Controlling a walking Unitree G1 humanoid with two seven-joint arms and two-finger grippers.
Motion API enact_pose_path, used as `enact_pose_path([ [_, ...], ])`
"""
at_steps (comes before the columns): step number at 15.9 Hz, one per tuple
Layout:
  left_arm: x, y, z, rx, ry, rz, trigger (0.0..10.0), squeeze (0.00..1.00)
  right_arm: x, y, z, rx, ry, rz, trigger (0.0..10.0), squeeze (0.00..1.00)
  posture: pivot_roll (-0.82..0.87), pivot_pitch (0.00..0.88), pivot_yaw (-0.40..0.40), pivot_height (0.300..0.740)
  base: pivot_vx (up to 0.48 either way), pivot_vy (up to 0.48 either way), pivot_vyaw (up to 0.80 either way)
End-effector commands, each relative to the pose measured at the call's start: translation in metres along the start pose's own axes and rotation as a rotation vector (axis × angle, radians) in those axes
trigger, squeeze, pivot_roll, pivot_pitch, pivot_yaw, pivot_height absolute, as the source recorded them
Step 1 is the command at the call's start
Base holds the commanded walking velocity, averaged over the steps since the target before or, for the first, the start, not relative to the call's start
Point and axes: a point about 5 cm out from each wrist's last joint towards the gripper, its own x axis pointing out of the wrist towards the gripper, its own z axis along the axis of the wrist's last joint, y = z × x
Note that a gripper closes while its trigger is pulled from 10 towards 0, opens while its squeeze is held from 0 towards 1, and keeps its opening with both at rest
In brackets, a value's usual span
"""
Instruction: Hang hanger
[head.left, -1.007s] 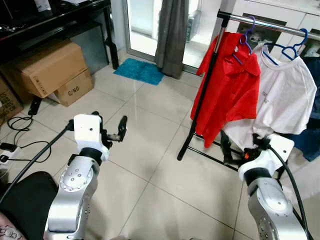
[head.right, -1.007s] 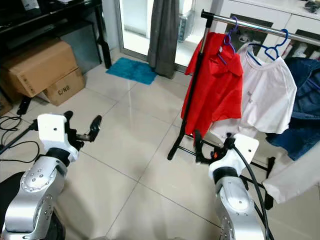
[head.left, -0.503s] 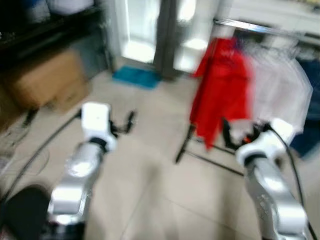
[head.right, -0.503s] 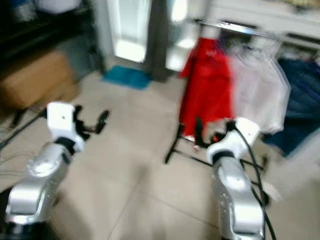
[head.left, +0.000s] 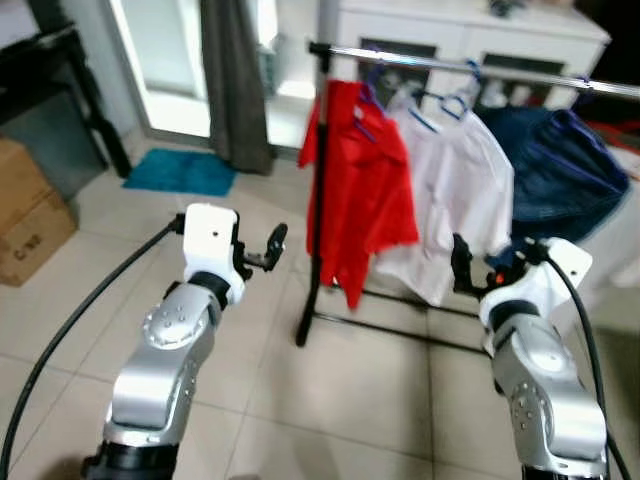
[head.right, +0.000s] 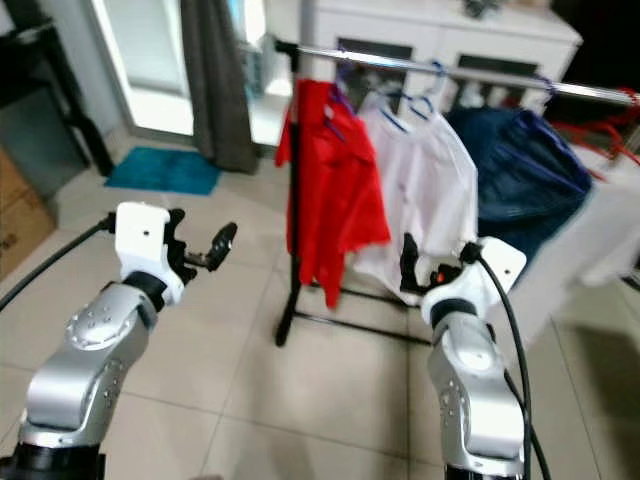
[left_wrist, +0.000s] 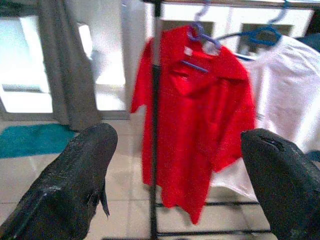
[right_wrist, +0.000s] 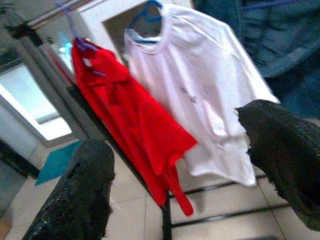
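A clothes rack with a silver rail and a black post stands ahead of me. A red shirt hangs on a purple hanger at the rail's left end. Beside it a white shirt hangs on a blue hanger, followed by a dark blue denim garment. My left gripper is raised left of the post, open and holding nothing. Low in front of the white shirt, my right gripper is also open, with nothing between its fingers.
The rack's black base bar lies across the tiled floor. A grey curtain and a teal mat are at the back left, with a cardboard box at the far left. A white cabinet stands behind the rack.
The camera has swung to the right, with blur midway, so the rack now sits in the middle of the view. Both grippers stay raised and open as before.
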Motion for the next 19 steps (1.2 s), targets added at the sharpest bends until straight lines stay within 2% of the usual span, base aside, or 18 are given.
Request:
enact_pose_path([
  [1, -0.001, 0.004, 0.002, 0.007, -0.001, 0.015, 10.0, 0.0, 0.001, 0.008, 0.002, -0.014, -0.011, 0.04, 10.0, 0.0, 0.0, 0.0, -0.038, 0.74, 0.292, 0.0, 0.0],
  [4, 0.003, 0.004, 0.004, 0.011, -0.008, 0.005, 10.0, 0.0, 0.005, 0.005, 0.006, -0.021, -0.027, 0.0, 10.0, 0.0, 0.0, 0.0, -0.03, 0.74, 0.291, 0.0, 0.0],
  [8, 0.006, 0.002, 0.006, 0.012, -0.014, -0.011, 10.0, 0.0, 0.009, 0.013, 0.007, 0.07, -0.008, 0.015, 10.0, 0.0, 0.0, 0.0, -0.032, 0.74, 0.318, 0.0, 0.0],
  [10, 0.007, 0.0, 0.005, 0.004, -0.013, -0.02, 10.0, 0.0, 0.012, 0.014, 0.01, -0.023, -0.038, -0.003, 10.0, 0.0, -0.01, 0.0, -0.033, 0.74, 0.334, 0.0, 0.0],
  [11, 0.008, -0.001, 0.004, -0.003, -0.013, -0.018, 10.0, 0.0, 0.013, 0.014, 0.011, -0.034, -0.047, -0.007, 10.0, 0.0, -0.01, 0.0, -0.037, 0.74, 0.334, 0.0, 0.0],
  [16, 0.008, 0.0, 0.003, -0.005, -0.012, -0.006, 10.0, 0.0, 0.014, 0.018, 0.012, 0.053, -0.013, 0.056, 10.0, 0.0, -0.01, 0.0, -0.048, 0.74, 0.335, 0.0, 0.0],
  [19, 0.009, -0.001, 0.003, -0.006, -0.018, -0.006, 10.0, 0.0, 0.017, 0.016, 0.014, -0.006, -0.038, 0.042, 10.0, 0.0, -0.02, 0.0, -0.051, 0.74, 0.334, 0.0, 0.0],
])
